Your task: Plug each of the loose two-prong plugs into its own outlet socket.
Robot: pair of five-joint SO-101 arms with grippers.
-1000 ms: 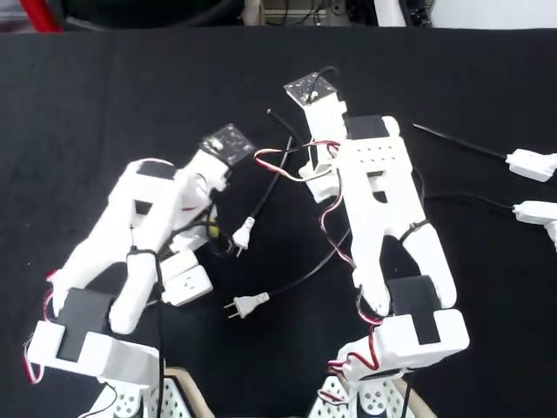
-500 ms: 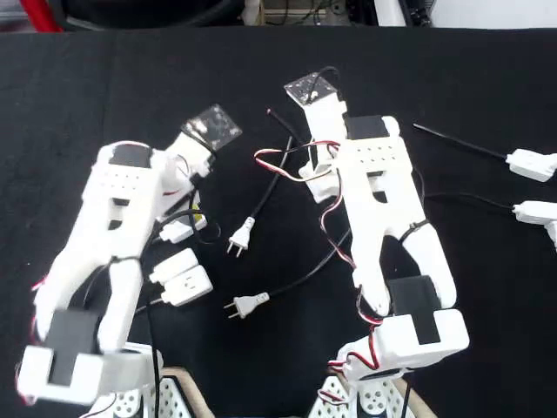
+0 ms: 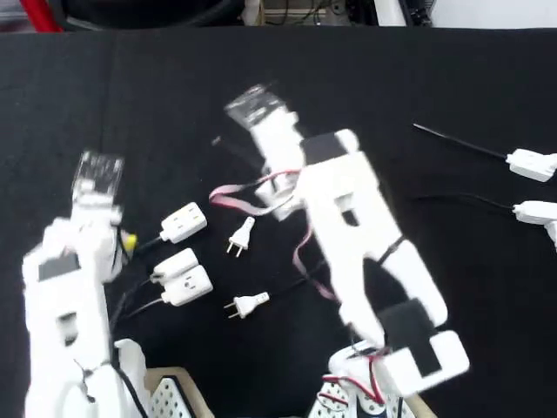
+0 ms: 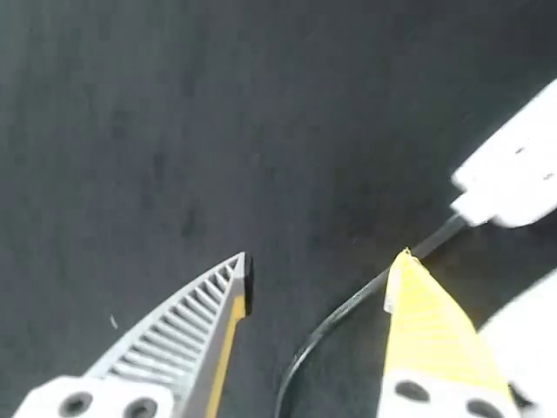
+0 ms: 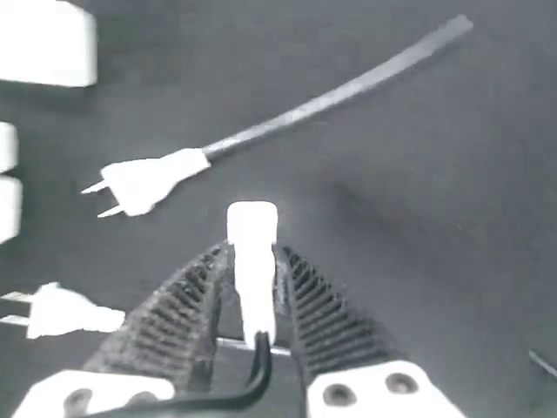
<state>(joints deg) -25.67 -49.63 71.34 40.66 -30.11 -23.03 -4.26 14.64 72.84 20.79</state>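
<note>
White outlet sockets [image 3: 184, 221] lie uncovered now, because the left gripper [image 4: 324, 261] has drawn back toward the table's side, its jaws wide apart and holding nothing. The right gripper [image 5: 252, 252] has swung over toward them, jaws closed on a white corded piece [image 5: 252, 231], probably a plug. Two loose plugs [image 3: 240, 237] remain unplugged beside the sockets, so I judge no insertion is done yet.

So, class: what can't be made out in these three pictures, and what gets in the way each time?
High view: the right gripper is blurred, so its grip is unreadable there.
Right wrist view: the fingers cover the sides of the held white piece; no prongs visible.
Left wrist view: the outlet is blurred and cut by the frame edge; slots unreadable.
High view: the white connector is cut off by the frame edge.
</note>
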